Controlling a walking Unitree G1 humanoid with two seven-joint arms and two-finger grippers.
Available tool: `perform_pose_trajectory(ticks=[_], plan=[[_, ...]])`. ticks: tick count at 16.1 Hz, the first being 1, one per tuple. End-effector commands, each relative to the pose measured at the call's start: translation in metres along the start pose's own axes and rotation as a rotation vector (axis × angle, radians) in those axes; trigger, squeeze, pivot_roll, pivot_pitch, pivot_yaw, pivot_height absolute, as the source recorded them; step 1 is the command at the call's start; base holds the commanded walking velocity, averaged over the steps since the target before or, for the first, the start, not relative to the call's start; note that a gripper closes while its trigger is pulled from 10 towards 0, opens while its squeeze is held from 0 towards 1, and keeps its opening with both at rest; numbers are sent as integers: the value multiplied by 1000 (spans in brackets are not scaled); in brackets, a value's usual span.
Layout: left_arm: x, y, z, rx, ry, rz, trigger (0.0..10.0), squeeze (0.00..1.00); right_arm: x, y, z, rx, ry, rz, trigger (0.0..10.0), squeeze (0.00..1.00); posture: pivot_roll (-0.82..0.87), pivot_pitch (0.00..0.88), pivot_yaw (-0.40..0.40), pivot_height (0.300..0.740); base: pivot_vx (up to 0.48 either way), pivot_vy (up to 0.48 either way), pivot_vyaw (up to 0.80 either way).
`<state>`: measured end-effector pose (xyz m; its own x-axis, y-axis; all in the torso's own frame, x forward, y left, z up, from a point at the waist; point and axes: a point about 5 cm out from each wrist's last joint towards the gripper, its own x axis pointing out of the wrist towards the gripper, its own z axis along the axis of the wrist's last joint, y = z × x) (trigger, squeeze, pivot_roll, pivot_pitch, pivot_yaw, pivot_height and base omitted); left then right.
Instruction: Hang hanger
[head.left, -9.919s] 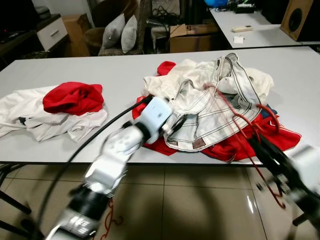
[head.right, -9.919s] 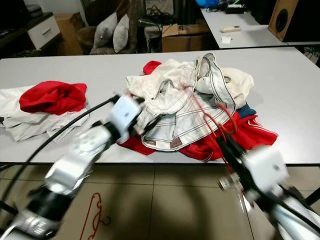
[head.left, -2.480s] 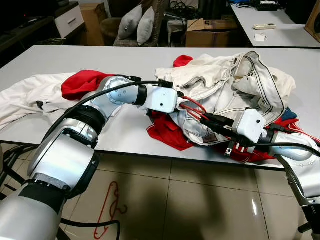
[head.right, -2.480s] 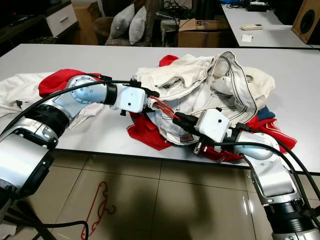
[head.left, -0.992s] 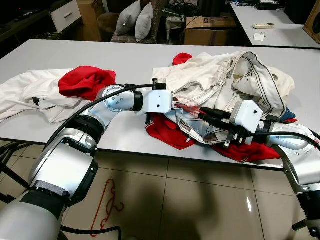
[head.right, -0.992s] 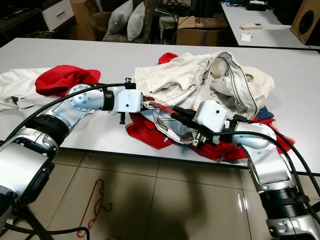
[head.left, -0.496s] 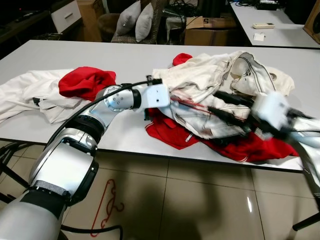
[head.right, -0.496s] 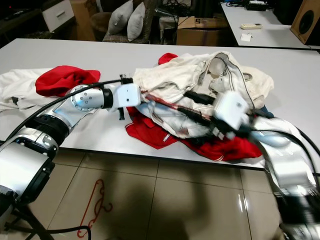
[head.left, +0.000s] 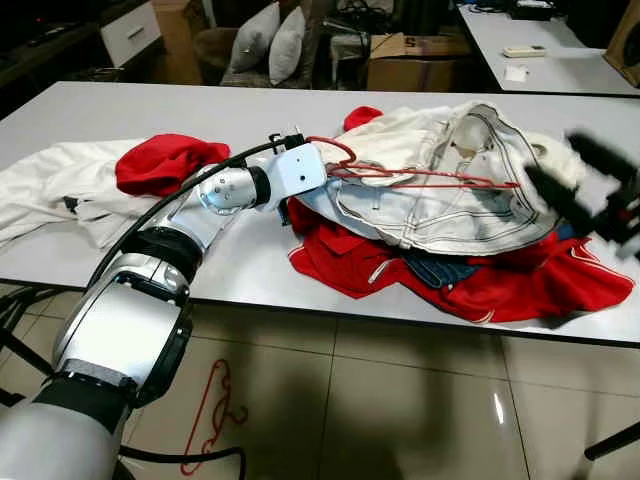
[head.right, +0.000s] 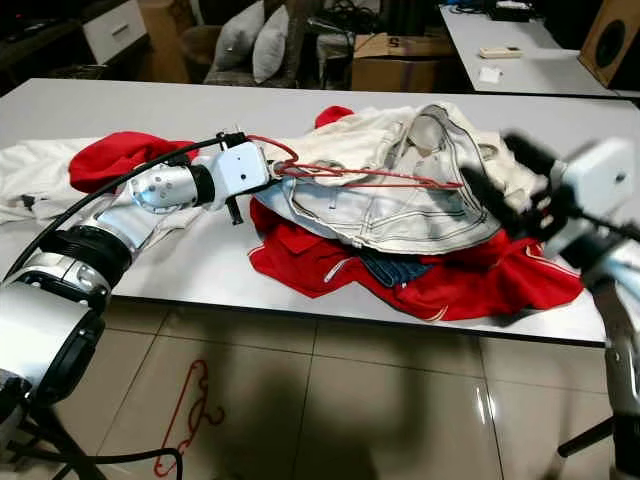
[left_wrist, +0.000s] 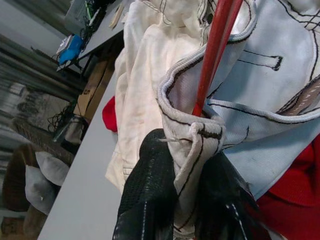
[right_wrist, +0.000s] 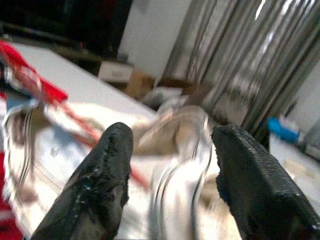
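Left end effector (left_wrist: 182, 200): reaches over the middle of the bench (head.left: 130, 110); its two black fingers (left_wrist: 147, 195) are clamped on a folded edge of the white garment, with the red hanger's bar running up just past that fold.
Right end effector (right_wrist: 170, 165): over the right end of the middle pile, raised and blurred; its fingers (right_wrist: 107, 180) stand wide apart with nothing between them.
Red hanger (head.left: 425, 180): lies inside the opening of the white garment, its bar stretched across from the left end effector toward the right; its hook (head.left: 335, 150) curls up beside the left wrist.
White garment (head.left: 450, 195): pale, with dark stitched seams, spread on top of the pile in the middle of the bench, its waistband opening held wide around the hanger.
Red clothing (head.left: 480, 280): lies under the white garment, reaching the near edge of the bench; a bit of blue cloth (head.left: 440, 268) shows between the two.
Left pile: a red bundle (head.left: 165, 162) resting on crumpled white cloth (head.left: 50, 190), well apart from the middle pile.
Floor: a second red hanger (head.right: 190, 415) lies on the tiles (head.left: 400, 400) below the bench.
Background: grey cushions (head.left: 270, 40), a cardboard box (head.left: 415, 60), another table (head.left: 540, 50).
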<state>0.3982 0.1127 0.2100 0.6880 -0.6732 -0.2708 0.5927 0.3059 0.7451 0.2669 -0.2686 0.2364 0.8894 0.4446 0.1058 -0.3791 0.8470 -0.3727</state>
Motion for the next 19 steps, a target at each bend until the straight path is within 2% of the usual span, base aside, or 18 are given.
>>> perform_pose_trajectory(ticks=[1,3,4,5,6,9,10,11,12,13,16,19], plan=[[-5,8,-4,23,33,38,0,0,-7,0,-3,24,52,-23,10000,1000,-86,0,92,740,0,0,0],[-4,7,-2,30,28,35,0,0,-15,1,-8,72,81,-60,10000,1000,-86,0,89,740,0,0,0],[-2,4,-1,34,22,25,0,0,-23,7,-15,133,125,-57,10000,153,-95,0,93,740,0,0,0],[-1,2,-1,33,24,19,0,0,-29,10,-26,146,211,-70,10000,0,-103,0,98,740,0,0,0],[1,-1,-2,45,43,12,0,0,-26,4,-42,117,312,-147,10000,0,-112,0,108,740,0,0,0],[4,-3,0,72,52,3,0,0,-5,-2,-48,181,290,-235,10000,0,-118,0,114,740,0,0,0],[5,-4,1,76,49,2,0,0,3,-3,-50,208,282,-239,8353,0,-117,0,111,740,0,0,0],[5,-5,2,79,46,2,0,0,11,-1,-51,235,270,-225,4431,0,-117,0,106,740,0,0,0],[6,-5,2,81,45,2,0,0,15,0,-52,248,262,-218,4431,0,-117,0,105,740,0,0,0],[6,-5,2,81,48,3,0,0,22,1,-53,252,260,-207,0,0,-111,0,98,740,0,0,0],[3,-4,-2,82,72,17,0,0,30,2,-56,262,270,-205,0,0,-101,0,83,740,0,0,0],[1,-2,-6,90,92,25,0,0,25,-2,-59,281,278,-221,0,0,-97,0,82,740,0,0,0]])
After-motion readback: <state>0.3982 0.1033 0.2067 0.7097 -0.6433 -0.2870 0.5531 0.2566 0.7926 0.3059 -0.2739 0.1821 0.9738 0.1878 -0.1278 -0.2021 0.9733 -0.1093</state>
